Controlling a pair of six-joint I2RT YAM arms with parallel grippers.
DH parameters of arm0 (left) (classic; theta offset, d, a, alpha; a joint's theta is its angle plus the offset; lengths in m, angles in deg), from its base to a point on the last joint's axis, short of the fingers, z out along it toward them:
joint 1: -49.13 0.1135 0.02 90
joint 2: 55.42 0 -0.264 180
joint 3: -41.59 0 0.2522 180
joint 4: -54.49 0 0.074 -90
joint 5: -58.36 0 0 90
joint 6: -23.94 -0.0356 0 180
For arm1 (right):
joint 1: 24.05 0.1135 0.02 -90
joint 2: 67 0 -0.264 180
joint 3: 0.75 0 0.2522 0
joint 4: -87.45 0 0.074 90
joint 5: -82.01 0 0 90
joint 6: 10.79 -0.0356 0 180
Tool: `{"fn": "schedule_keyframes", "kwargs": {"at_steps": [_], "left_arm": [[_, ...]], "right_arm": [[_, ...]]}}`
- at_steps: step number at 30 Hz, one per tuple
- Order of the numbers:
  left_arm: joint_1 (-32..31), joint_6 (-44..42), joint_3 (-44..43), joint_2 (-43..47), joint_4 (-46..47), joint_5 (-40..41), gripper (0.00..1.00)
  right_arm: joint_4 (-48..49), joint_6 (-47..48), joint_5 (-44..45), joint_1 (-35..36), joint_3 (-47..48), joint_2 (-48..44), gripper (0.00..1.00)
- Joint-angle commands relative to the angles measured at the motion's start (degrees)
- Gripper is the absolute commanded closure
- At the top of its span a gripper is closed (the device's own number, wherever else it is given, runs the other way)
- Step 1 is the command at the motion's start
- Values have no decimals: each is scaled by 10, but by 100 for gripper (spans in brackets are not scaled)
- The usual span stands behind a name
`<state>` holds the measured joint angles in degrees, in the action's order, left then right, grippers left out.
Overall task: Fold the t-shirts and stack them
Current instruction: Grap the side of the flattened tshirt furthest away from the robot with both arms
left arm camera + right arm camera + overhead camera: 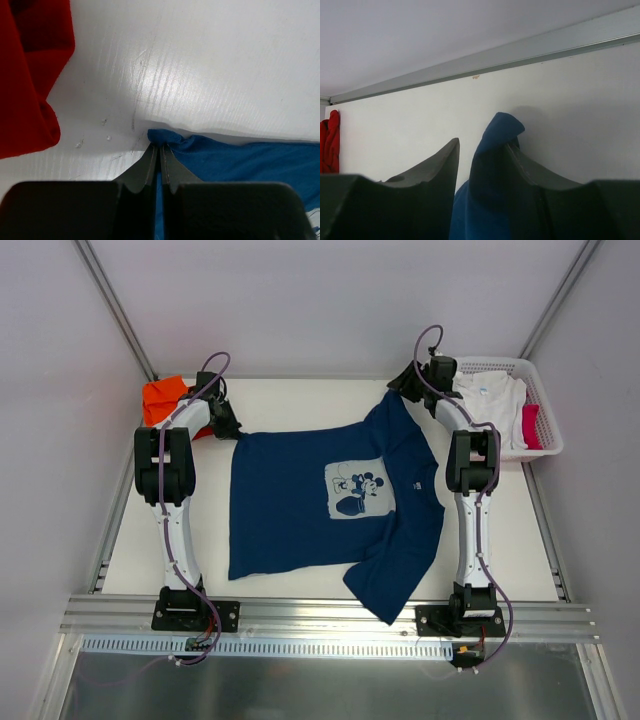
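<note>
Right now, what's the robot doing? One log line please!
left pincer: shut on navy t-shirt hem corner | right pincer: open around its far sleeve

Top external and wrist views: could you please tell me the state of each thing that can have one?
navy t-shirt: unfolded, spread flat, print up.
left gripper: shut on the navy t-shirt's far hem corner.
right gripper: open, sleeve cloth between the jaws, not yet clamped.
orange t-shirt: bunched at the far left corner.
red t-shirt: bunched beside it.
white t-shirt: crumpled inside the basket.
</note>
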<state>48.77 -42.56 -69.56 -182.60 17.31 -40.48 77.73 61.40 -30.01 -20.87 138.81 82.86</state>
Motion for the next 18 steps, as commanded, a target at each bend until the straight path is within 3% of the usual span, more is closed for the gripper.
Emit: {"fn": "schedule_keyframes", "kwargs": {"at_steps": [1, 18], "left_arm": [[0, 2, -19, -8, -11, -10, 100], [0, 0, -23, -11, -11, -14, 100]], "right_arm": [[27, -10, -16, -7, 35, 10, 57], [74, -21, -8, -19, 36, 19, 61]]}}
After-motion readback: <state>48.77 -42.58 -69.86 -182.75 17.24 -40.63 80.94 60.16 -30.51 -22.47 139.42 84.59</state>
